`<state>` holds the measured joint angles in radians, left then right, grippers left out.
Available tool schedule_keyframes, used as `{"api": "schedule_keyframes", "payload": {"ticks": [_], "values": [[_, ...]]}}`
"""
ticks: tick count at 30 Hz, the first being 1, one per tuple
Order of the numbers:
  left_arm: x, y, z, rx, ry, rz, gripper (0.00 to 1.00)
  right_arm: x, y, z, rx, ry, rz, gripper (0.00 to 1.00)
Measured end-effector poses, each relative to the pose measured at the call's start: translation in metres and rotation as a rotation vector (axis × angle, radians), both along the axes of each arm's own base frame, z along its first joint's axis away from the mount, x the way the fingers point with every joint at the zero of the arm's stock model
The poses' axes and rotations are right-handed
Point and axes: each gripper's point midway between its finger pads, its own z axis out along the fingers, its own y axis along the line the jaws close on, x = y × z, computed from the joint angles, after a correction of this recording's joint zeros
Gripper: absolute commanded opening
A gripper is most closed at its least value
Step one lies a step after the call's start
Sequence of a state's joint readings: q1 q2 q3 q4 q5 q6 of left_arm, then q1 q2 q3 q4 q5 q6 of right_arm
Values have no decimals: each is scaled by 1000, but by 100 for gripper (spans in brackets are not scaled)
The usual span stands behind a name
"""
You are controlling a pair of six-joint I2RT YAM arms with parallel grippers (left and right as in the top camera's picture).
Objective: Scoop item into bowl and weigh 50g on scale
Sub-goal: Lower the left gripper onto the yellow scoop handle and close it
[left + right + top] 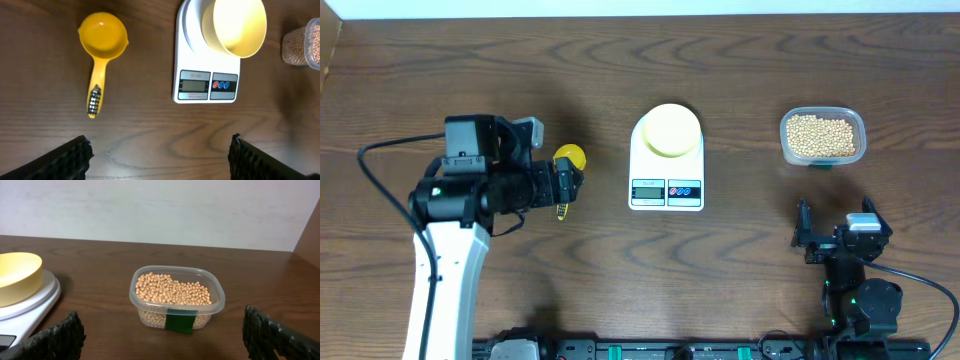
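The item, tan beans [822, 135] [172, 290], fills a clear tub at the right. The pale yellow bowl [670, 130] [239, 25] stands on the white scale [666, 205] [192, 55] in the middle and looks empty. A bright yellow scoop [569, 157] [102, 35] lies left of the scale. My left gripper [570, 183] [159, 147] hovers open above the scoop's handle and holds nothing. My right gripper [835, 228] [162, 330] stands open near the front edge, with the tub ahead of it.
The clear tub [823, 157] [177, 305] has a green label on its near wall. Beyond it, the right wrist view shows the table's far edge against a pale wall. Bare wood lies between scoop, scale and tub.
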<state>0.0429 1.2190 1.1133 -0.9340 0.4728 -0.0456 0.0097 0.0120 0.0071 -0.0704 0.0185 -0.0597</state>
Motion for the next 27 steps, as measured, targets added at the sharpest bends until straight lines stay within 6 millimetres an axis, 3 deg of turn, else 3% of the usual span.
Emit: {"api": "schedule_keyframes", "payload": {"ticks": [5, 13, 22, 27], "values": [[2, 2, -10, 5, 44, 22, 89, 0, 0, 0, 0, 0, 0, 99], [-3, 30, -34, 79, 207, 277, 89, 0, 0, 0, 0, 0, 0, 99], [-3, 35, -36, -13, 298, 571, 89, 0, 0, 0, 0, 0, 0, 99], [-3, 43, -38, 10, 302, 640, 89, 0, 0, 0, 0, 0, 0, 99]]}}
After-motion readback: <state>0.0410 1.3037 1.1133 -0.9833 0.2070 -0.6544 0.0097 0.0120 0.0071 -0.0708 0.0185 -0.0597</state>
